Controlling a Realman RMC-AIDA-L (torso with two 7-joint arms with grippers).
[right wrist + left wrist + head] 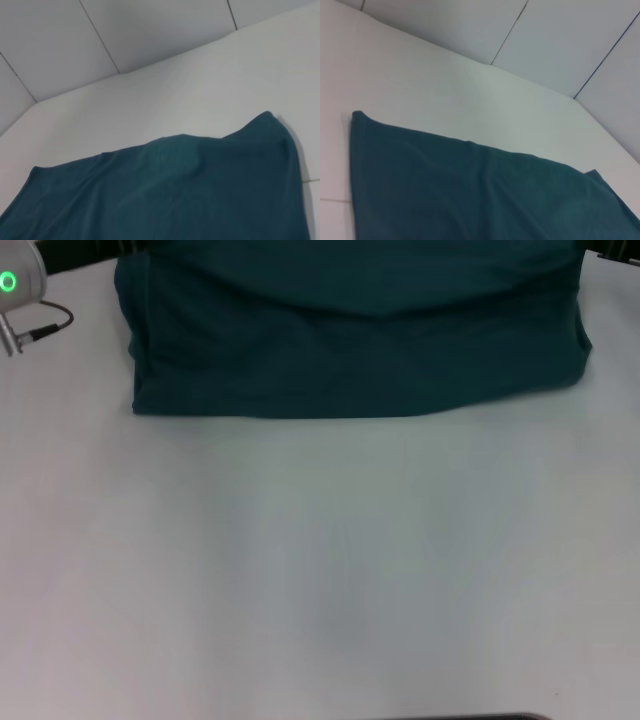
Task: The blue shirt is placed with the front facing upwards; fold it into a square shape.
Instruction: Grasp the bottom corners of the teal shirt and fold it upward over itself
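Blue shirt (350, 335) folded into a wide band at the table's (320, 570) far edge, plain side up; left arm (15, 295) at far-left corner; finger state of both grippers: cannot tell.

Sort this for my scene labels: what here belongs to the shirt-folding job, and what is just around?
Job: blue shirt, already folded over, plain side up.

Just around: white table; part of the left arm at the table's edge; cable.

Lighting was soft, even, diffuse overhead; no glare on the white table (330, 570). The blue shirt (350, 340) read dark, its folds low in contrast. It cast a faint shadow in the right wrist view. All views were slightly soft.
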